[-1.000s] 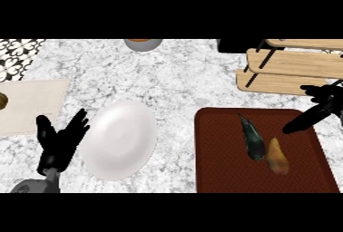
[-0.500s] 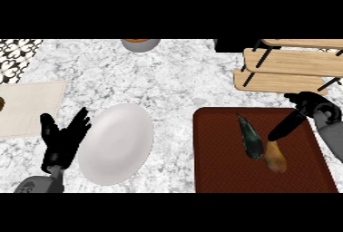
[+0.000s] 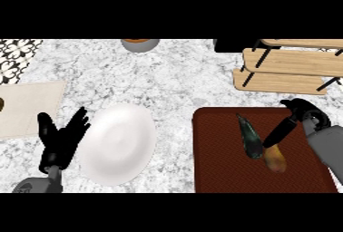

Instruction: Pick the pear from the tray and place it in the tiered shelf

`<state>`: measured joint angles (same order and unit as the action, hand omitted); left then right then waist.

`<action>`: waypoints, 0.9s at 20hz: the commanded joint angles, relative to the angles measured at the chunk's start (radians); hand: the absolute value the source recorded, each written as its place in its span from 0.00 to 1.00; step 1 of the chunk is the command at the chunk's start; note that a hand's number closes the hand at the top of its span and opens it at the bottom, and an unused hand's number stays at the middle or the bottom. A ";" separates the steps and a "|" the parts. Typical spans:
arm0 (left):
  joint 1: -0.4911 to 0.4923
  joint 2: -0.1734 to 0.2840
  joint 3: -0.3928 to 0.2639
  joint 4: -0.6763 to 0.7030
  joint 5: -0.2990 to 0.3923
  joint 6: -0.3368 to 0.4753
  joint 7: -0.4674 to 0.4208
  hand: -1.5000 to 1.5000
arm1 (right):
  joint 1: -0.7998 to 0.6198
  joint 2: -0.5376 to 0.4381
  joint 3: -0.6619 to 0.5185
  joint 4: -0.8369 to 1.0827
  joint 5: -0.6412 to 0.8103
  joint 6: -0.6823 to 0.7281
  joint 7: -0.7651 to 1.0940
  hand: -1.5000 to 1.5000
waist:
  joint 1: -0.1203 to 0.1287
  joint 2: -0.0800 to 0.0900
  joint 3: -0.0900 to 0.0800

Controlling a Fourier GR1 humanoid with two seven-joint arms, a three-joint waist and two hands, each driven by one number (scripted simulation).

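An orange-brown pear [image 3: 275, 159] lies on the dark red tray [image 3: 221, 172] at the lower right, beside a long dark green vegetable [image 3: 249, 136]. My right hand [image 3: 303, 112] hangs over the tray's right half. Its straight fingers [image 3: 280, 132] slant down-left, and their tips are at the pear's upper end. The hand is open and holds nothing. The wooden tiered shelf [image 3: 295, 81] stands at the upper right, just beyond the tray. My left hand [image 3: 59, 142] rests open at the lower left, fingers up.
A white plate [image 3: 117, 145] lies between my left hand and the tray. A beige mat [image 3: 26, 108] lies at the left edge, with a patterned black-and-white surface [image 3: 17, 59] above it. A grey bowl [image 3: 139, 44] stands at the counter's far edge.
My right hand has come down and leftward from beside the shelf to over the tray, and its fingers now reach the pear. The left hand has stayed put.
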<state>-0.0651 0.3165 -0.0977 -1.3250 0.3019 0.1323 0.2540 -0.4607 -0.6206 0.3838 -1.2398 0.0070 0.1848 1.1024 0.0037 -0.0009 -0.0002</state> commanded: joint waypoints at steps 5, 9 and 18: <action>0.018 0.007 0.043 0.019 0.001 -0.049 -0.017 0.50 | 0.017 0.035 -0.014 0.011 0.061 0.040 0.121 0.00 | -0.003 0.000 0.000; -0.003 0.019 0.057 0.002 -0.004 -0.048 0.017 0.50 | 0.032 0.082 0.032 0.069 0.142 -0.001 0.092 0.00 | -0.001 0.001 0.000; 0.046 -0.034 0.045 -0.094 -0.059 -0.032 0.061 0.50 | 0.041 0.157 -0.045 0.196 0.292 -0.009 -0.038 0.00 | 0.002 0.001 0.000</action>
<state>-0.0397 0.2848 -0.0557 -1.3495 0.2537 0.1046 0.2648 -0.3989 -0.5080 0.3783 -1.1034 0.2407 0.1742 1.0420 0.0036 -0.0004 -0.0004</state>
